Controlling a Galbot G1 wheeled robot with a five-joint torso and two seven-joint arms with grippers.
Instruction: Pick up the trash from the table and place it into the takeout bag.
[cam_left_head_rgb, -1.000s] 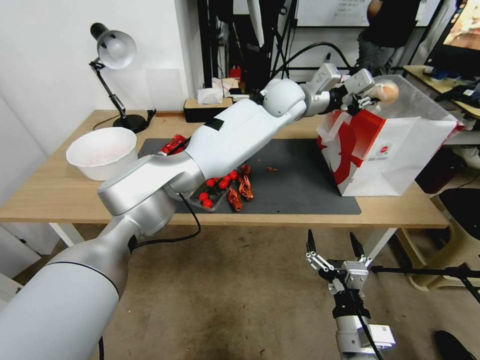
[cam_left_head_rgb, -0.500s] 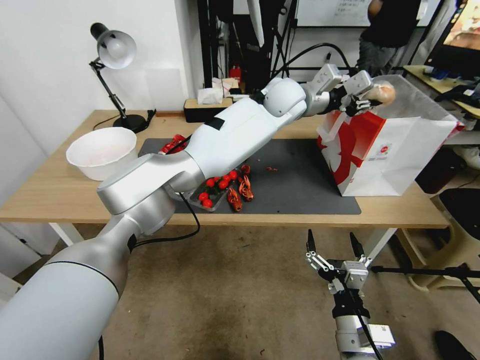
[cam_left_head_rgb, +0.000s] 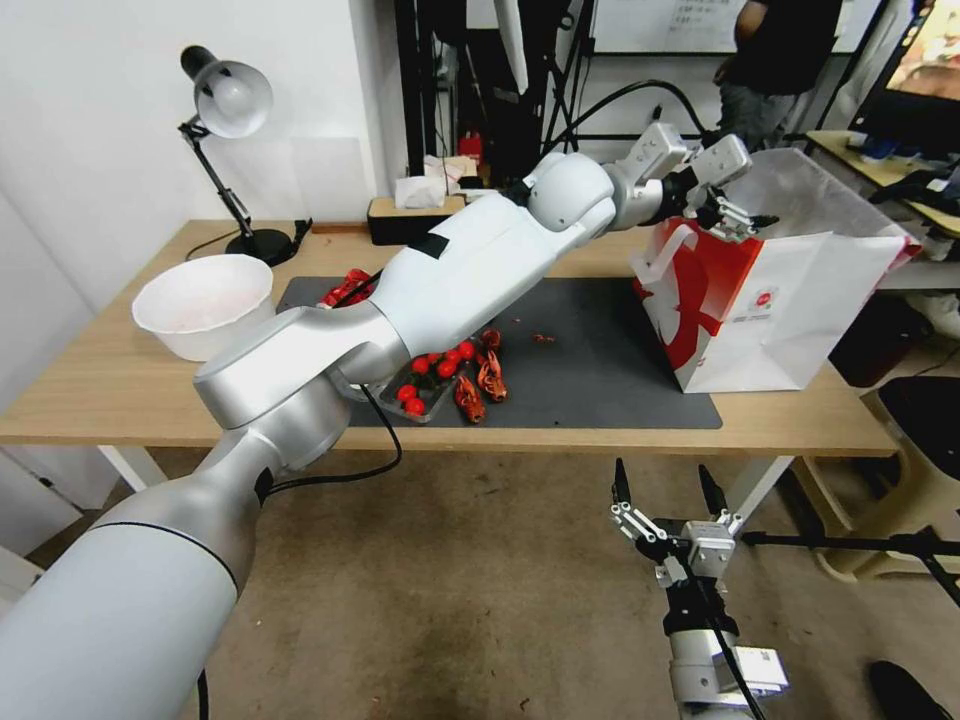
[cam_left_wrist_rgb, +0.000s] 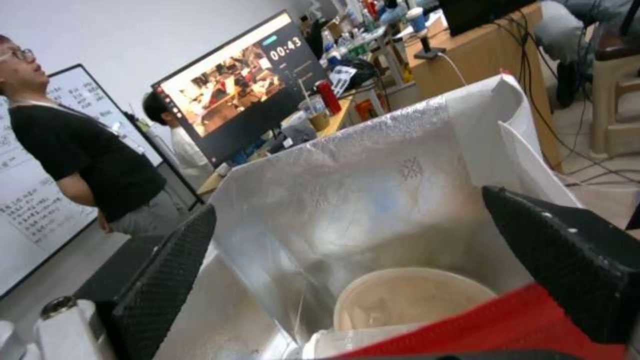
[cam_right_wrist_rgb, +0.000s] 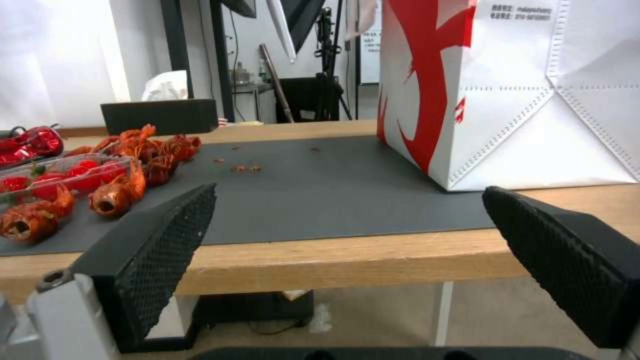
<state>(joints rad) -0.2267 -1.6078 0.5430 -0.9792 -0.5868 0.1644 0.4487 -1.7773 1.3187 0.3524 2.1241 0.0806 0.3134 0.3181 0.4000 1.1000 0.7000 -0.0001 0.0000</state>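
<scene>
The takeout bag (cam_left_head_rgb: 790, 300), white with red sides, stands on the right end of the table (cam_left_head_rgb: 100, 390). My left gripper (cam_left_head_rgb: 745, 212) hangs open over the bag's mouth with nothing between its fingers. The left wrist view looks past that gripper (cam_left_wrist_rgb: 347, 205) into the silver-lined bag (cam_left_wrist_rgb: 373, 200), where a beige round bowl (cam_left_wrist_rgb: 407, 300) lies with clear plastic (cam_left_wrist_rgb: 347, 342) beside it. A crushed red can (cam_left_head_rgb: 345, 288) lies on the dark mat (cam_left_head_rgb: 600, 350), partly behind my left arm. My right gripper (cam_left_head_rgb: 662, 475) waits open below the table's front edge.
A large white bowl (cam_left_head_rgb: 203, 300) sits at the table's left. Red crayfish shells (cam_left_head_rgb: 480, 385) and a tray of cherry tomatoes (cam_left_head_rgb: 420, 385) lie mid-mat. A desk lamp (cam_left_head_rgb: 225, 100) and a dark tissue box (cam_left_head_rgb: 415, 218) stand at the back. A person stands behind the bag.
The pale wrapped lump held in my left gripper a second ago is gone from between its fingers. That gripper has opened over the bag. The right arm has not moved.
</scene>
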